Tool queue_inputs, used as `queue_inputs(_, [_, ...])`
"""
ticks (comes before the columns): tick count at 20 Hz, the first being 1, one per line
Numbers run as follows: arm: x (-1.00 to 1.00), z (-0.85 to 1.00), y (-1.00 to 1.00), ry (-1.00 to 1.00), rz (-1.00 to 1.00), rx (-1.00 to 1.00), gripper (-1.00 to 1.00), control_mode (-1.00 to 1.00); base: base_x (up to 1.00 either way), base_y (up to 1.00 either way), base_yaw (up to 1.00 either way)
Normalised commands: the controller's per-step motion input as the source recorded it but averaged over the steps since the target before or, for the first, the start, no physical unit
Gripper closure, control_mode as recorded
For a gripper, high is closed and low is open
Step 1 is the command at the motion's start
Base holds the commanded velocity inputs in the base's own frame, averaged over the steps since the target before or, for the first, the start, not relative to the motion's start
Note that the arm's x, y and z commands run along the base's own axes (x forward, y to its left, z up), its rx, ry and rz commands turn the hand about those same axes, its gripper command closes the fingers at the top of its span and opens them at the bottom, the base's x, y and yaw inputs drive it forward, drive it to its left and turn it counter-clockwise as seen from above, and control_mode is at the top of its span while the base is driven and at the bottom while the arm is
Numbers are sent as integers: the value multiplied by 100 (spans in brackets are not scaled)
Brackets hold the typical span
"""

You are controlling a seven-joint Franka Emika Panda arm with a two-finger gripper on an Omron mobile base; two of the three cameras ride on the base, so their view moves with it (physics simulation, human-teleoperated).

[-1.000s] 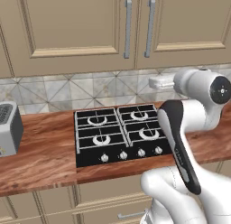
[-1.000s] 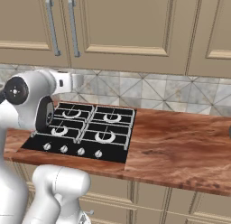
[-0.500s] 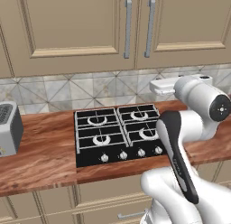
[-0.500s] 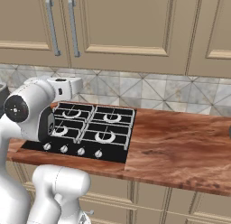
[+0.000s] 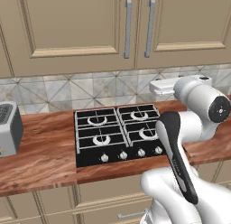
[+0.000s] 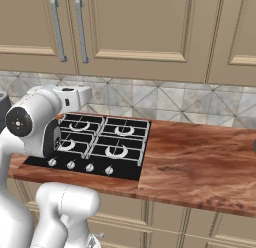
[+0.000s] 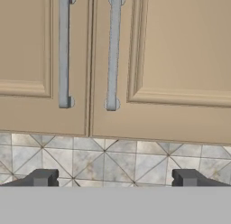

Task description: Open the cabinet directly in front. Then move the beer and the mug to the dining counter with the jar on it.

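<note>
Nearest the base, the white arm folds up over the front edge of the wood worktop (image 5: 40,151), its elbow bent so the hand points level at the wall rather than down at the black hob (image 5: 118,135). That posture suits a reach for something above the counter, not on it. The gripper (image 7: 113,178) hangs over the hob's back burners with its two dark fingertips (image 7: 43,177) spread as wide as they go and nothing between them, a stance that leaves room to close around a bar handle.

Beyond the hob runs the grey tiled backsplash (image 6: 165,104), and a toaster (image 5: 9,128) stands at the worktop's left end, well clear of the arm's path.

Farthest back and above hangs the cabinet (image 5: 85,29), both raised-panel doors shut, so the first step is not yet done. Its two vertical silver handles (image 7: 113,51) sit side by side at the meeting edge of the doors, where a pull swings each door outward. In the hand view their lower ends lie above the fingertips, so the hand likely needs to rise and advance.
</note>
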Motion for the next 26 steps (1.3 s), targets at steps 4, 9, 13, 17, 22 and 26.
queue_inputs(4, [0, 0, 0, 0, 0, 0, -100, -100, 0, 0, 0])
queue_inputs(9, [0, 0, 0, 0, 0, 0, -100, -100, 0, 0, 0])
queue_inputs(13, [0, 0, 0, 0, 0, 0, -100, -100, 0, 0, 0])
queue_inputs(17, [0, 1, 0, 0, 0, 0, -100, -100, 0, 0, 0])
queue_inputs(22, [0, 28, 0, -5, 0, 0, -100, -100, 0, 0, 0])
queue_inputs(26, [0, 34, 0, -7, 0, 0, -100, -100, 0, 0, 0])
